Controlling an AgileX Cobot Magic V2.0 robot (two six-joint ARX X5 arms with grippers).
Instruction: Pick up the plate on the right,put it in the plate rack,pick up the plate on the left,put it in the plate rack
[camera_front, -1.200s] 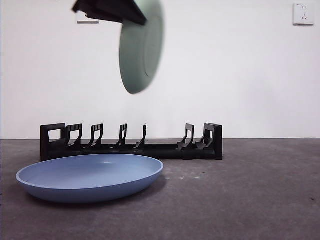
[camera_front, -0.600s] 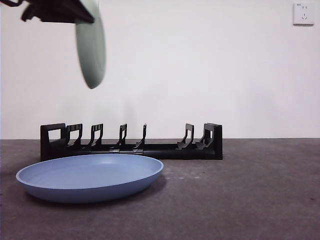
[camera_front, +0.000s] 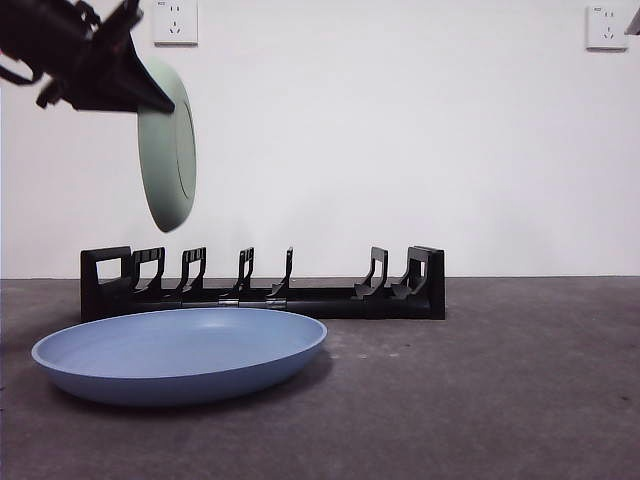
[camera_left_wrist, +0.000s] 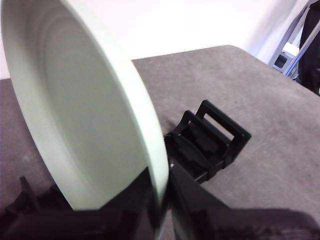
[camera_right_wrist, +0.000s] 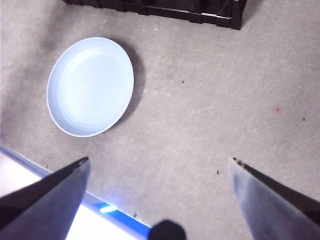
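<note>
Pale green plate (camera_front: 167, 145), round with a raised rim, held on edge and near vertical in the air above the left end of the plate rack (camera_front: 262, 285), clear of its dividers; its upper rim is clamped between the jaws of the left end effector (camera_left_wrist: 161, 220). Blue plate (camera_front: 180, 353), round and shallow, lying flat and upright on the grey surface (camera_front: 480, 400) just in front of the rack. Plate rack: long, low, black, with upright slotted dividers, all slots unoccupied.
</note>
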